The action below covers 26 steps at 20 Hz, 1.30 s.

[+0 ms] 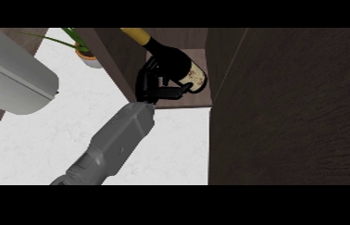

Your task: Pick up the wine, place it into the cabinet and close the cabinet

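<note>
The wine bottle [175, 57] is dark, with a yellow foil neck [137, 33] and a cream label [196, 76]. It leans with its neck toward the upper left, inside the open compartment of the dark wood cabinet [184, 103]. My left hand [154, 83] is shut on the bottle's lower body, fingers over its left side and thumb underneath near the label. Its grey forearm [120, 136] comes up from the lower left. The cabinet door [280, 108] stands open as a wide dark panel on the right. The bottle's body is partly hidden by the hand.
A potted plant [87, 53] stands on the white counter [75, 113] left of the cabinet's side wall [113, 57]. A large rounded grey object [24, 80] fills the left edge.
</note>
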Each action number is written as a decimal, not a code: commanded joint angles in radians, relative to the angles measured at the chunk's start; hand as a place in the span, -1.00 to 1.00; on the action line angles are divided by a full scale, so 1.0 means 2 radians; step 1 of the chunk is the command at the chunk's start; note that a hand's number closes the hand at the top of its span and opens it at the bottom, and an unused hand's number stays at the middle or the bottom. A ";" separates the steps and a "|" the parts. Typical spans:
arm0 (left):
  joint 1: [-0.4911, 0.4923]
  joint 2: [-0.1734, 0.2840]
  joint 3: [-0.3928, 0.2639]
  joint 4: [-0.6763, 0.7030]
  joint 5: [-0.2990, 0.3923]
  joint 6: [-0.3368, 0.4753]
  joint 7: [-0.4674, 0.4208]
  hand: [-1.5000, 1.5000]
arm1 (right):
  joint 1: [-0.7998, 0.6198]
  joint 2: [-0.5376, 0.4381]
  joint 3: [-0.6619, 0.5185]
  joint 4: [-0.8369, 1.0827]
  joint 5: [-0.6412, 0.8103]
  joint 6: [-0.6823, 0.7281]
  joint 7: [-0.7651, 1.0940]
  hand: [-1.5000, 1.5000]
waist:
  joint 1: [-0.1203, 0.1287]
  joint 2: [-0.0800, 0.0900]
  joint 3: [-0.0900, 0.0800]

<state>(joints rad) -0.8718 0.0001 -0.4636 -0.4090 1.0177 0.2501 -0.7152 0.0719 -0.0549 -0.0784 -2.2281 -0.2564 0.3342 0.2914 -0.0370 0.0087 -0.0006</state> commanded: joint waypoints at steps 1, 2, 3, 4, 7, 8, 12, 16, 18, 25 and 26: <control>-0.043 0.005 0.034 0.070 -0.006 -0.040 0.019 1.00 | -0.003 -0.005 -0.011 0.011 -0.008 0.005 -0.007 -1.00 | 0.003 0.001 0.000; -0.008 0.000 -0.025 -0.006 0.024 0.039 -0.002 1.00 | -0.001 0.002 0.009 0.014 0.013 0.007 -0.012 -1.00 | -0.005 0.000 0.000; -0.038 0.000 0.003 0.033 0.012 0.025 0.012 1.00 | -0.027 0.004 0.011 0.010 0.017 -0.016 0.012 -1.00 | 0.001 0.000 0.000; -0.027 0.000 0.000 0.058 0.008 0.002 0.000 1.00 | -0.013 -0.008 -0.018 0.011 -0.013 0.003 -0.008 -1.00 | -0.003 0.001 0.000; -0.049 0.000 0.007 0.072 0.009 0.021 0.025 1.00 | 0.023 0.009 0.018 -0.029 0.007 -0.004 0.011 -1.00 | -0.006 0.000 0.000; -0.053 0.000 0.012 0.079 0.009 0.007 0.027 1.00 | -0.024 -0.007 -0.003 0.015 -0.004 0.001 0.001 -1.00 | -0.002 0.001 0.000; -0.045 0.000 0.019 0.114 0.008 -0.013 -0.011 1.00 | -0.020 -0.003 0.003 0.016 0.007 0.000 -0.003 -1.00 | -0.009 0.004 0.000; -0.056 0.000 0.040 0.133 0.017 -0.018 -0.020 1.00 | -0.007 0.001 0.001 -0.001 -0.002 -0.002 -0.003 -1.00 | -0.009 0.005 0.000; -0.060 0.000 0.046 0.121 0.022 -0.001 -0.039 1.00 | -0.024 0.001 0.014 -0.013 0.007 -0.018 0.026 -1.00 | -0.007 0.004 0.000; -0.027 0.000 0.034 0.109 0.000 -0.006 -0.111 -1.00 | -0.018 0.000 0.015 -0.010 0.016 -0.011 0.015 -1.00 | 0.002 0.000 0.000; -0.033 0.000 0.039 0.099 0.003 -0.010 -0.097 -1.00 | -0.019 -0.002 -0.005 0.005 0.006 -0.012 0.004 -1.00 | 0.005 -0.001 0.000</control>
<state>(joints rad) -0.9554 -0.0019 -0.4140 -0.2090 1.0264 0.2196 -0.8419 0.0308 -0.0622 -0.0749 -2.2231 -0.2422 0.3176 0.3066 -0.0515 0.0232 -0.0092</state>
